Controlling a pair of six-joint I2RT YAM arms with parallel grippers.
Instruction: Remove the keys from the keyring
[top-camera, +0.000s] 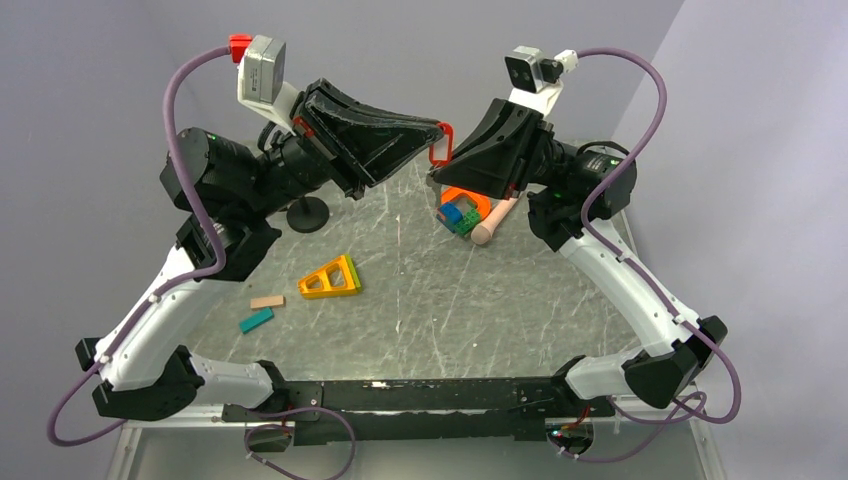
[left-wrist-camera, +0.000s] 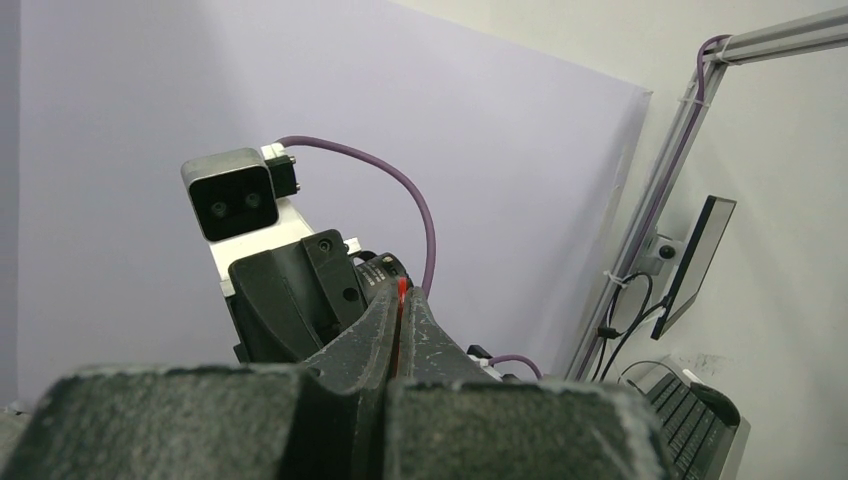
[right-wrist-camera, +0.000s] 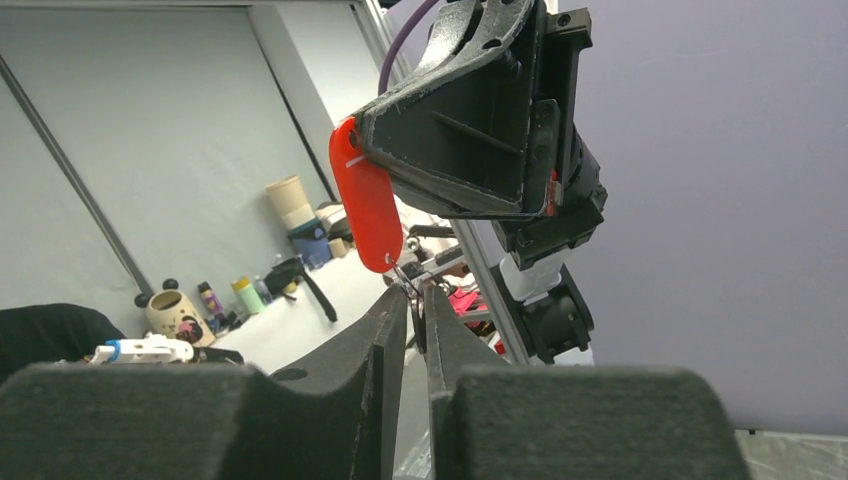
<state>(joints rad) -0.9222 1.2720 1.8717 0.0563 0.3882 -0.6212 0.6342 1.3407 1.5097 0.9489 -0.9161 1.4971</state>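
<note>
Both arms are raised above the table and meet tip to tip. The keys, a small red oval tag (top-camera: 440, 147), hang between them. My left gripper (top-camera: 441, 128) is shut on the tag's top end, which shows edge-on as a red sliver (left-wrist-camera: 402, 300) between its pads. In the right wrist view the tag (right-wrist-camera: 365, 205) hangs from the left jaws. A thin metal keyring (right-wrist-camera: 404, 274) sits at its lower end. My right gripper (right-wrist-camera: 415, 292) is closing on that ring, just below the tag; it also shows in the top view (top-camera: 436, 172).
On the table under the grippers lie an orange loop with blue and green blocks (top-camera: 462, 210) and a pink wooden peg (top-camera: 492, 222). A yellow-orange triangle (top-camera: 330, 278), a tan block (top-camera: 267, 301), a teal block (top-camera: 256, 320) and a black round stand (top-camera: 308, 213) lie left.
</note>
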